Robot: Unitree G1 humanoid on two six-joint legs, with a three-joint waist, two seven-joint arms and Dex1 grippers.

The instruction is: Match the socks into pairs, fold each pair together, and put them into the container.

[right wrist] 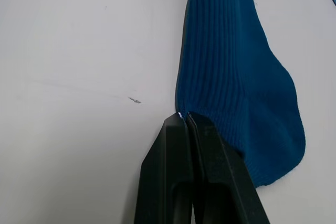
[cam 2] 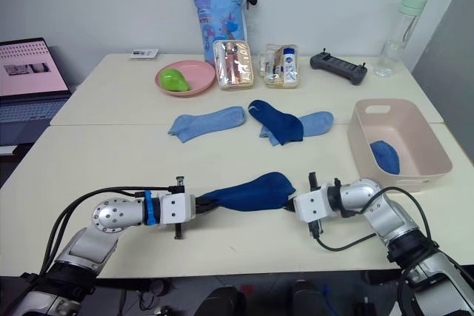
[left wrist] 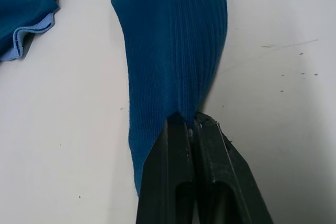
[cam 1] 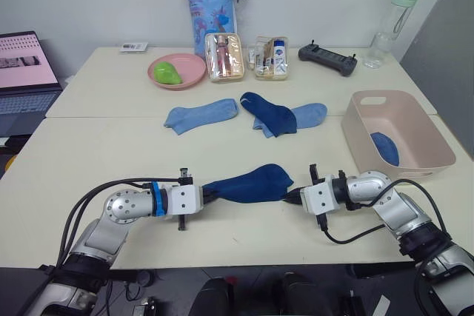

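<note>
Dark royal blue sock [cam 1: 248,183]: lies stretched flat near the front edge of the cream tabletop [cam 1: 111,153], held at both ends. Left pincer [cam 1: 208,192]: fingers pressed together on one end of this sock. Right pincer [cam 1: 290,197]: fingers likewise closed, pinching the opposite end.

Second dark blue sock [cam 1: 268,112]: farther back at mid-tabletop, lying across a sky blue sock [cam 1: 306,115]. Another sky blue sock [cam 1: 201,115]: just to its left, apart from it.

Pale pink container [cam 1: 415,155]: at the right side of the tabletop; a dark blue piece of fabric [cam 1: 385,147] rests inside on its floor.

Back row: pink plate [cam 1: 189,69] bearing a green item [cam 1: 168,73], two clear pouches [cam 1: 224,56], black controller [cam 1: 327,59], clear bottle [cam 1: 391,26]. Laptop [cam 1: 26,72] at far left.
</note>
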